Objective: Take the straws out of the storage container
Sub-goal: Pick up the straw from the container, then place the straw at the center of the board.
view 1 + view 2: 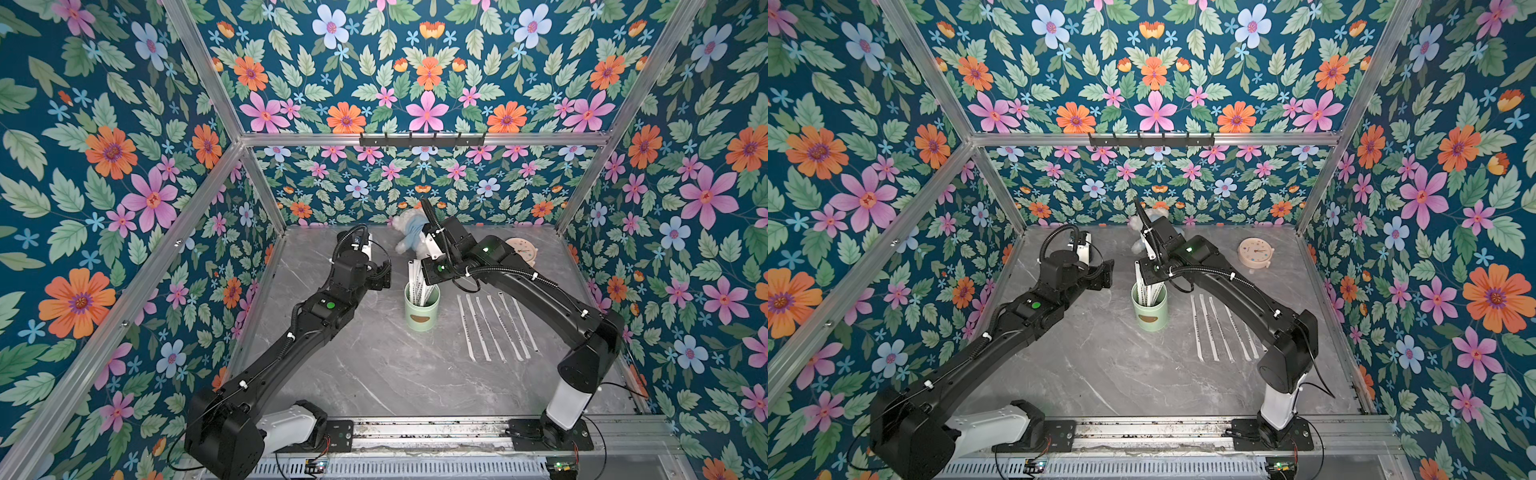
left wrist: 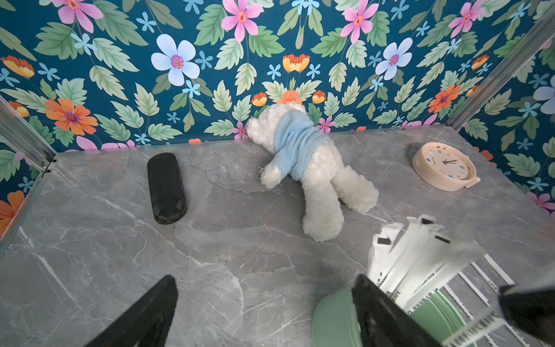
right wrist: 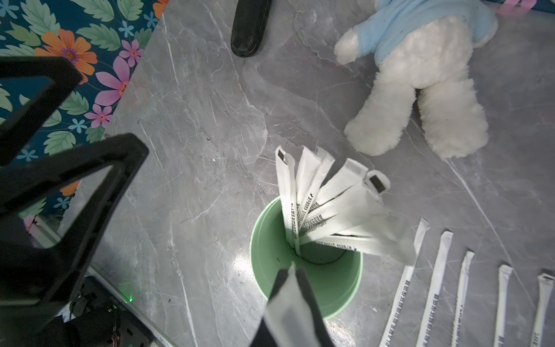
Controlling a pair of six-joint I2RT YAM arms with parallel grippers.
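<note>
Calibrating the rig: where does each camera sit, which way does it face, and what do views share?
Top view: high at the front, facing down toward the back wall; left arm, right arm, cup.
Top view: beside it, nearly identical; both arms, clock.
Left wrist: faces the back wall, teddy; open left gripper.
Right wrist: looks down into cup; right gripper shut on straw.
Shared: cup, all four.

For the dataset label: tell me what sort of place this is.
Likely a staged robot test booth, not a home: floral panels in an aluminium frame, two robot arms mounted on a rail beside a marble-look tabletop.
</note>
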